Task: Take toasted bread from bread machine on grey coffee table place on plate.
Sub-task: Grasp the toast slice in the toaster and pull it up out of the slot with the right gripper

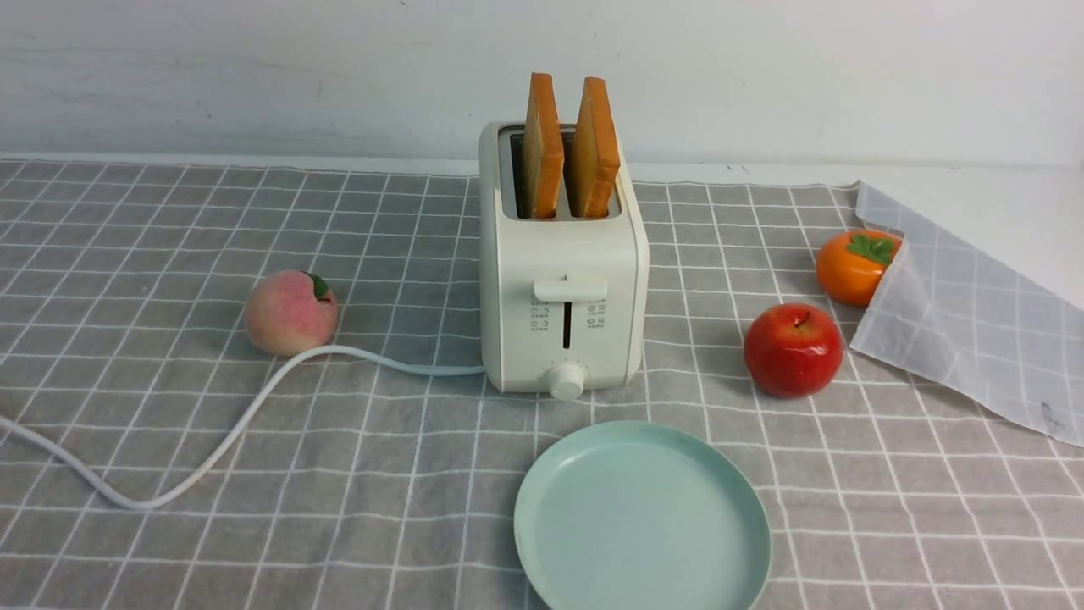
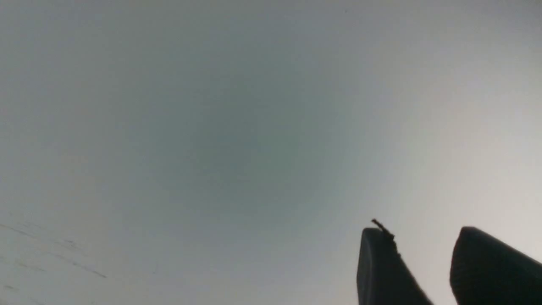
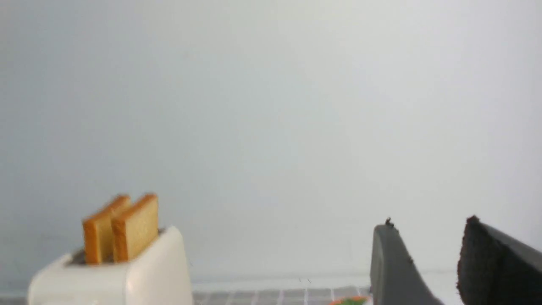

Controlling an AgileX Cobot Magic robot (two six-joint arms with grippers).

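Note:
The cream-white bread machine (image 1: 563,288) stands mid-table on the grey coffee table (image 1: 127,254). Two slices of toasted bread stick up from its slots, one on the left (image 1: 542,148) and one on the right (image 1: 594,148). The pale mint-green plate (image 1: 642,518) lies empty in front of it. Neither gripper shows in the front view. My left gripper (image 2: 419,231) is open, with only blank wall beyond it. My right gripper (image 3: 427,224) is open and empty, well off to the side of the bread machine (image 3: 127,275) and its toasted bread (image 3: 135,226).
The white cord (image 1: 254,407) curls from the toaster to the left front edge. A peach (image 1: 290,312) lies left of the toaster. A red apple (image 1: 793,349) and an orange fruit (image 1: 854,266) lie right of it. The checked tablecloth is folded over at the back right corner.

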